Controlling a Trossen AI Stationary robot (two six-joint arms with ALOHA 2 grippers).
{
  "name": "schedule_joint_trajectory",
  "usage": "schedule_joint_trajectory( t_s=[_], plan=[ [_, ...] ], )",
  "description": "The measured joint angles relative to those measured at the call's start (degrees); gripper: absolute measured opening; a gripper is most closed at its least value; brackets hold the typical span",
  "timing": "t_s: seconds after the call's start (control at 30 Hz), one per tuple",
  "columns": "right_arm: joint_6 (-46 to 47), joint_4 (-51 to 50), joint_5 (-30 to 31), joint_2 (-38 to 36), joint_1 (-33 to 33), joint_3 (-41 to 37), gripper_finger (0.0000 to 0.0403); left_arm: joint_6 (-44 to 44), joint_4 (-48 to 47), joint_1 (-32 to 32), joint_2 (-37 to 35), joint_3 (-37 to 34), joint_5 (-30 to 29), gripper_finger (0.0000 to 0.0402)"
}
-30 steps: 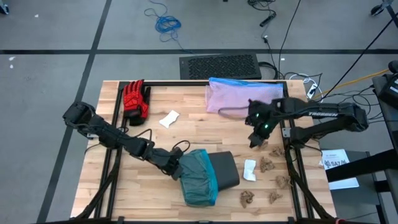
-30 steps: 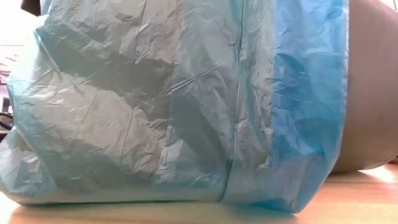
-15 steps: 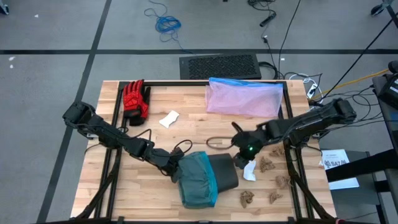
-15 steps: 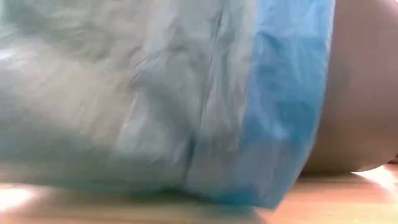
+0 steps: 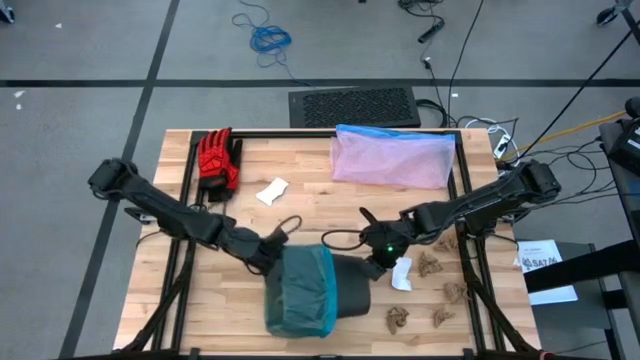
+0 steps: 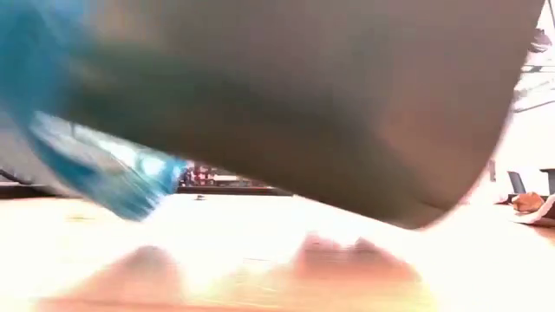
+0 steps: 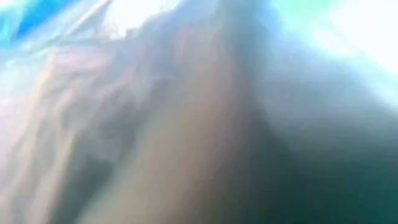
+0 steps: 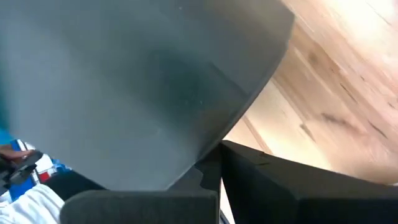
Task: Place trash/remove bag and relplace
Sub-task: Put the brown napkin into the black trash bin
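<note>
A dark grey bin (image 5: 352,285) lies on its side near the table's front. The teal-green bag (image 5: 300,292) is pulled over its open end, which faces the table's left. In the low view the bin (image 6: 329,95) hangs tilted with a gap under it, and the bag (image 6: 95,165) shows at its left. My left gripper (image 5: 272,256) is shut at the bag's far left corner. My right gripper (image 5: 374,258) is shut at the far edge of the bin's closed end. My left gripper has the bag at the far left corner (image 5: 283,262) of the part that covers the bin's mouth, coming slantwise from the table's left. The gripper and crumpled plastic hide the contact itself, and blurred bag fills its wrist view. Bag and bin hang tilted, partly off the table. My right gripper sets its shut fingers (image 8: 249,186) against the rim of the bin's closed end (image 8: 214,152), coming slantwise down from the table's right. It pinches nothing. The bin's grey wall (image 8: 137,81) fills most of its wrist view.
A pale pink bag with a blue edge (image 5: 392,157) lies at the far side, and a red glove (image 5: 218,160) at the far left. A white paper scrap (image 5: 271,190) (image 5: 401,272) and brown crumpled bits (image 5: 430,265) (image 5: 397,318) lie right of the bin; another white scrap lies beyond the bag, toward the red glove.
My right gripper has swept from beside the pink bag toward the near edge and down to the bin's closed end. My left gripper has risen, staying shut. The bin and bag have shifted toward the table's left and tipped, and their underside has come off the table.
</note>
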Motion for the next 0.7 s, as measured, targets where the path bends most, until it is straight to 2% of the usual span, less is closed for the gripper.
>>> schedule_joint_trajectory(
  t_s=[0.23,0.4,0.53,0.7],
  plan=[
    [-1.72,8.39,-1.25,4.81,-2.49,0.11,0.0000,1.34,-12.86,1.42,-7.09,4.21,0.04,0.0000],
    [-6.45,10.03,0.07,7.21,-6.31,0.13,0.0000,1.90,-21.87,2.61,-8.77,7.30,0.15,0.0000],
    [-11.05,8.14,2.65,7.84,-10.20,0.22,0.0004,1.91,-23.44,3.15,-8.88,7.59,1.19,0.0000],
    [-15.69,5.29,2.56,9.23,-15.30,0.24,0.0030,1.83,-23.57,3.19,-8.88,7.61,1.47,0.0000]
  ],
)
